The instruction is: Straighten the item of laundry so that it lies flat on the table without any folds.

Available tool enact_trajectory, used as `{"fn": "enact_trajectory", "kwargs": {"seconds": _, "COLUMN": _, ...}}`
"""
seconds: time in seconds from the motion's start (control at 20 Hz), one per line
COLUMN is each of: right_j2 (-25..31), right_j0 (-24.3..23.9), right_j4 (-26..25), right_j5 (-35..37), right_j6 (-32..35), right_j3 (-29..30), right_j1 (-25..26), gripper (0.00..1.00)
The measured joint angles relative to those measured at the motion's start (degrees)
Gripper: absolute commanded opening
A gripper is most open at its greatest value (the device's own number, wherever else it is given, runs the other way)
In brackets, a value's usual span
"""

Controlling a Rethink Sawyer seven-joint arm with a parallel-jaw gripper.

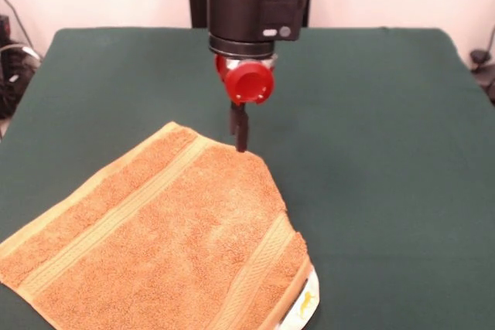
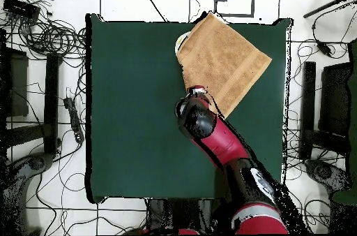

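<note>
The orange-tan towel lies on the dark green worktop, spread out but set askew to the worktop's edges; in the front view it fills the 7 to 8 o'clock part of the picture, running out of sight at the bottom edge and reaching nearly to the left edge; one corner points up toward 11 o'clock, and a second, blunter corner sits near the middle of the picture, right under the hand; woven stripe bands run along both ends, one near the left edge of the cloth and one near its right edge; at about 5 o'clock a white object with a yellow figure peeks out from under the towel's lower right edge; the right edge of the towel looks slightly raised and uneven, so the cloth is not fully flat. The red and black arm comes down from 12 o'clock, and the hand's dark fingers point straight down, their tips at the towel's blunt corner; I cannot tell whether they pinch the cloth or only touch it. In the overhead view the towel lies at about 1 o'clock on the worktop, and the arm reaches up from 5 o'clock to its lower corner.
</note>
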Motion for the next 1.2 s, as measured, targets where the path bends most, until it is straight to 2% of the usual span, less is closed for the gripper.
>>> {"fn": "enact_trajectory", "kwargs": {"seconds": 0.45, "right_j2": 6.43, "right_j0": -3.59, "right_j4": -0.19, "right_j5": -0.15, "right_j6": 0.0, "right_j3": 2.76, "right_j1": 0.28, "gripper": 1.0}}
{"fn": "enact_trajectory", "kwargs": {"seconds": 0.65, "right_j2": 9.68, "right_j0": -6.55, "right_j4": -2.64, "right_j5": -2.85, "right_j6": 0.0, "right_j3": 3.02, "right_j1": 1.32, "gripper": 1.0}}
{"fn": "enact_trajectory", "kwargs": {"seconds": 0.9, "right_j2": 10.93, "right_j0": -7.89, "right_j4": -4.26, "right_j5": -7.91, "right_j6": 0.0, "right_j3": 3.02, "right_j1": 3.21, "gripper": 1.0}}
{"fn": "enact_trajectory", "kwargs": {"seconds": 1.2, "right_j2": 10.93, "right_j0": -6.86, "right_j4": -4.38, "right_j5": -12.27, "right_j6": 0.0, "right_j3": 3.04, "right_j1": 4.88, "gripper": 1.0}}
